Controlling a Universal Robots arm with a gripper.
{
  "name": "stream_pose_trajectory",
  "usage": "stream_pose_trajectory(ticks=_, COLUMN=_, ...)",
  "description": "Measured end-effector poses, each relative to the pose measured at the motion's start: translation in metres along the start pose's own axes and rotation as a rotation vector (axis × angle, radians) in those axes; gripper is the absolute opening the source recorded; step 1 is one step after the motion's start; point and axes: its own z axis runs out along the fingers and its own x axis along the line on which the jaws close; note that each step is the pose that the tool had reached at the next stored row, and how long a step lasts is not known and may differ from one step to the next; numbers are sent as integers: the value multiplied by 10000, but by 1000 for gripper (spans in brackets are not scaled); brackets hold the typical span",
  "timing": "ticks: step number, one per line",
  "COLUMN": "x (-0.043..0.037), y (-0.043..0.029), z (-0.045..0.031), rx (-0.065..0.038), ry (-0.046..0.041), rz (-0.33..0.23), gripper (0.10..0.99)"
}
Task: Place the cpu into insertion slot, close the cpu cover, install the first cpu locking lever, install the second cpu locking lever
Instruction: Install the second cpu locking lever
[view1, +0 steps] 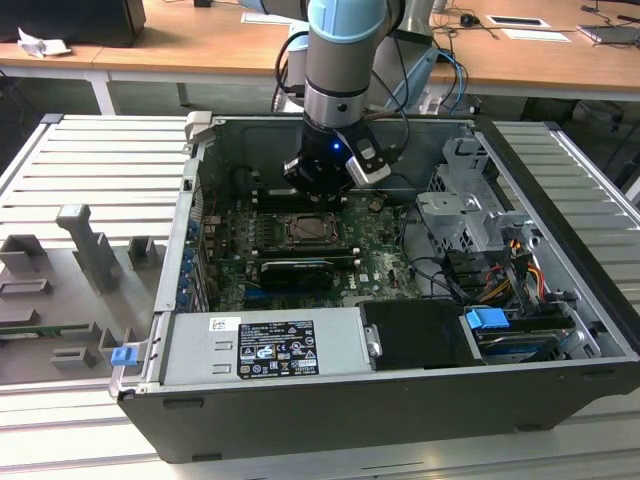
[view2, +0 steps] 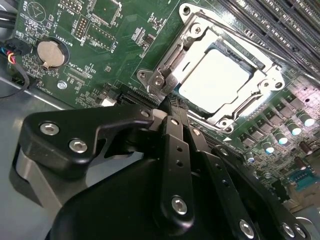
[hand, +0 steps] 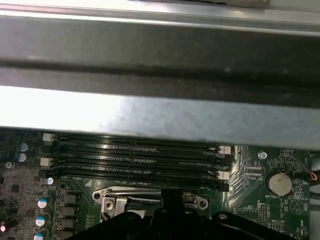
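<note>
A ribbed, pale grey metal counter (view1: 90, 160) carries an open computer case (view1: 400, 400), a dark steel box with its side panel off. Inside it lies a green circuit board (view1: 380, 262), flat and crowded with small parts, and across it near the exterior view's front runs a long black graphics card (view1: 292, 272). The arm (view1: 340, 60), a smooth blue-and-silver cylinder, reaches down into the case from above the board's far side. Its black pincer (view2: 167, 102), matt and bolted together with bright round screws, has its two slim fingers (view2: 172, 135) pressed together with nothing between them, and their tips rest at the corner of the socket in the second wrist view. The cpu cover (view2: 265, 75), a thin shiny metal frame with a square cut-out centre, lies flat over the socket. Through that opening shows the cpu (view2: 212, 82), a smooth pale silver square, seated in the slot and glaring under the light. Four long black memory slots (hand: 135, 155) run in parallel beside the socket in the first wrist view. A round silver coin battery (view2: 51, 54) sits in its holder on the board, well apart from the socket. Small cylindrical capacitors (view2: 287, 129) with blue-white tops stand in a row near the cover's far edge.
</note>
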Motion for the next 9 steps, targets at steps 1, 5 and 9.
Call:
stream_pose_trajectory(ticks=1, x=1, y=-9, z=-1, rx=-1, ry=-1, rz=1, gripper=106)
stream_pose_trajectory(ticks=5, x=1, y=-14, z=-14, rx=0, ry=0, rz=1, gripper=106)
stream_pose_trajectory(ticks=9, x=3, y=-43, z=-31, rx=0, ry=-1, rz=12, gripper=106)
